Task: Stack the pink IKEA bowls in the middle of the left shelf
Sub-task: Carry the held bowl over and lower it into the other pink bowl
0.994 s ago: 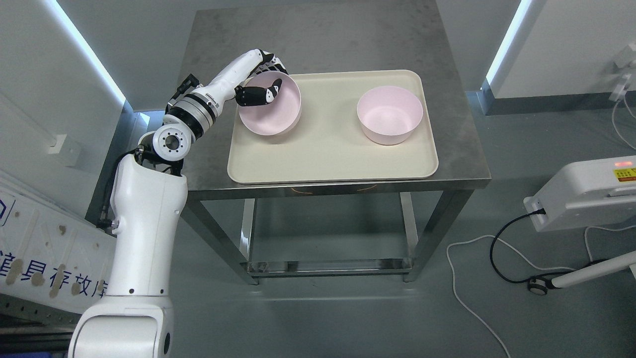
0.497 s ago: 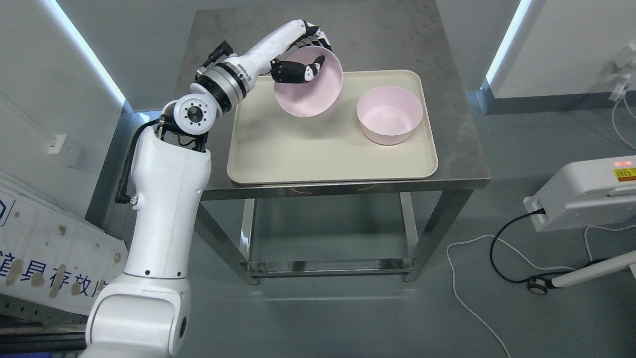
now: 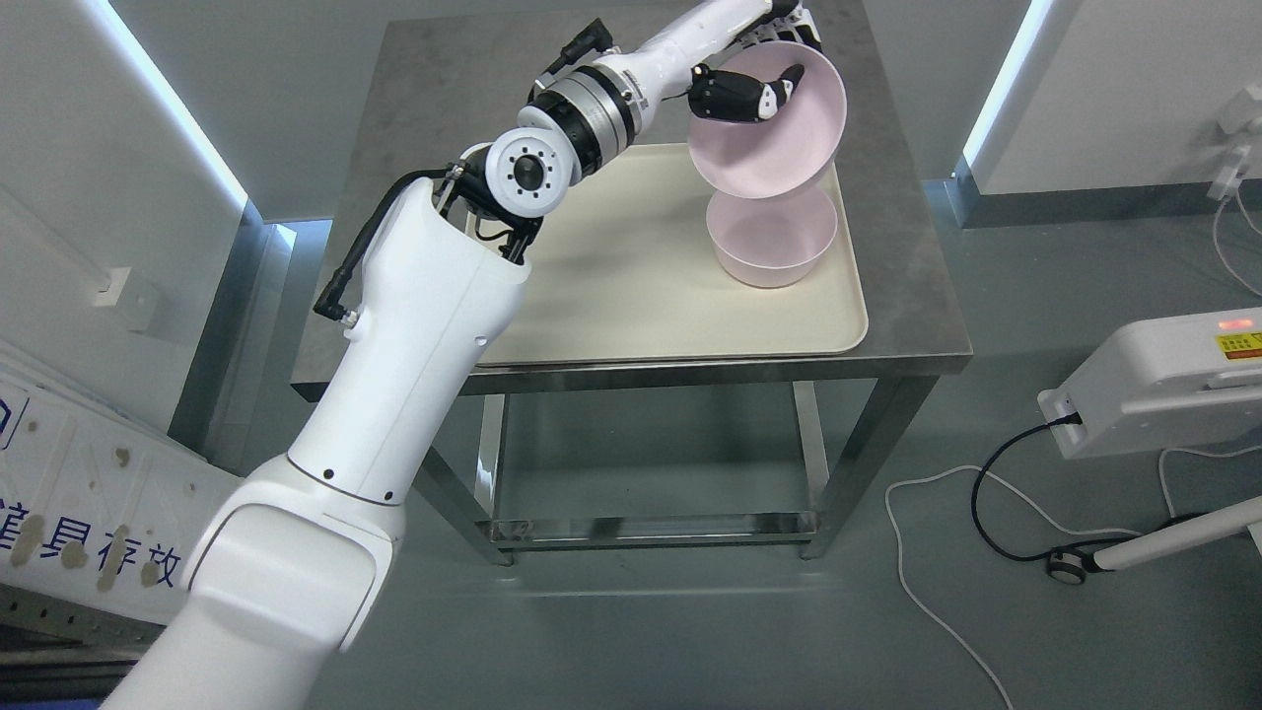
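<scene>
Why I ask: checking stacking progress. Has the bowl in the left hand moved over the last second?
Yes. The held bowl has travelled right across the tray, now tilted above the resting bowl, gripped by the left hand.

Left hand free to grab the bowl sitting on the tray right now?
Probably not. The left hand is shut on the lifted pink bowl, held tilted just above the second bowl on the tray; it would have to release first.

Held bowl (image 3: 774,128) hides the lower bowl's (image 3: 769,247) far rim — partly.
</scene>
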Available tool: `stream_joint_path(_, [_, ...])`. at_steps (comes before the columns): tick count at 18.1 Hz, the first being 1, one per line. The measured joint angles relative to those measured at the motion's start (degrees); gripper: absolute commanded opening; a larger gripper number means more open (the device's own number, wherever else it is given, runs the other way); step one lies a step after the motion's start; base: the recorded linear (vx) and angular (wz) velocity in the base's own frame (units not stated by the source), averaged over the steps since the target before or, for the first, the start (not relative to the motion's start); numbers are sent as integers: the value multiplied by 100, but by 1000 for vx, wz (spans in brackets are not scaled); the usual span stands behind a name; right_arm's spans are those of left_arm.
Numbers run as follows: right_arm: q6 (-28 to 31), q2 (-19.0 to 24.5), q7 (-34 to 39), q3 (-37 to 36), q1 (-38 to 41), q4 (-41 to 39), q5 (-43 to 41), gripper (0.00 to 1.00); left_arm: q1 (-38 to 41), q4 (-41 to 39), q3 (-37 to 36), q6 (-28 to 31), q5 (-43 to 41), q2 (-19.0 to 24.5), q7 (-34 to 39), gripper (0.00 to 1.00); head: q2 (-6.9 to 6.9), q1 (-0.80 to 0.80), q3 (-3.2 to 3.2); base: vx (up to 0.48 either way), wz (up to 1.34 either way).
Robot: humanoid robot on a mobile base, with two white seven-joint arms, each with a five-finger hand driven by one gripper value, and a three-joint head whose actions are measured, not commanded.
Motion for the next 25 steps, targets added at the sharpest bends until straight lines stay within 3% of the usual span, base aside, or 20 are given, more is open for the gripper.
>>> stream_joint_path(8, [0,0,0,0,0,0,0,100,-250,742,-937,38,384,-56,272,3,0,0,0,0,0])
stream_joint_path(19, [0,0,0,0,0,0,0,100,-314,1341,-884,3,286,-88,297,6,0,0,0,0,0])
stream_joint_path(20, [0,0,0,0,0,0,0,100,-318,1378,-854,3,279,-90,297,12,0,0,0,0,0])
stream_joint_path(22, [0,0,0,0,0,0,0,100,-320,1430,-811,3,272,-92,298,42,0,0,0,0,0])
stream_joint_path(25, [0,0,0,0,0,0,0,100,-320,1483,-755,2,269,-96,300,58,0,0,0,0,0])
